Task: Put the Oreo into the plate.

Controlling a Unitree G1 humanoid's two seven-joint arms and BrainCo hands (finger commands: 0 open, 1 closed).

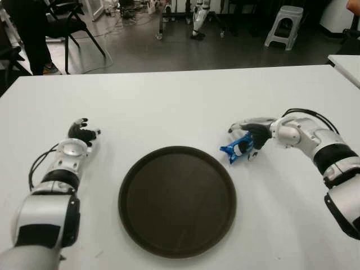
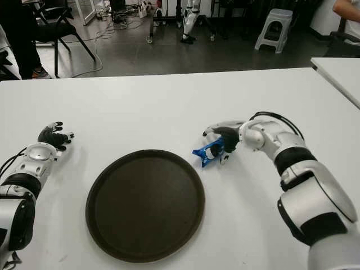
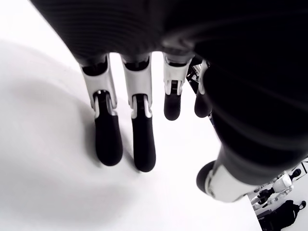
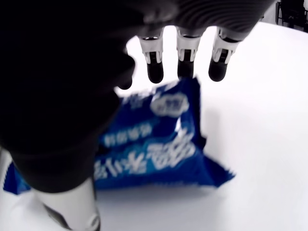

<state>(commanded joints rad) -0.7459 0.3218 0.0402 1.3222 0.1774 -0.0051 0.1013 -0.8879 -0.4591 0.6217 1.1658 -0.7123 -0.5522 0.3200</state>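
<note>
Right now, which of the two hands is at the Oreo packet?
The right hand, just right of the plate: its fingers curl around the blue Oreo packet. The left hand is open on the plate's far left, holding nothing.

Lab, floor cables point(image 1: 107, 25), robot legs point(image 1: 199, 19), stool point(image 1: 284, 25)

A workroom floor beyond a white table

The broad white tabletop point(image 1: 169, 101) met a dark grey floor point(image 1: 140, 50), where a black metal-framed chair point(image 1: 67, 22), a grey plastic step stool point(image 1: 284, 25) and loose cables point(image 1: 121, 14) stood.
</note>
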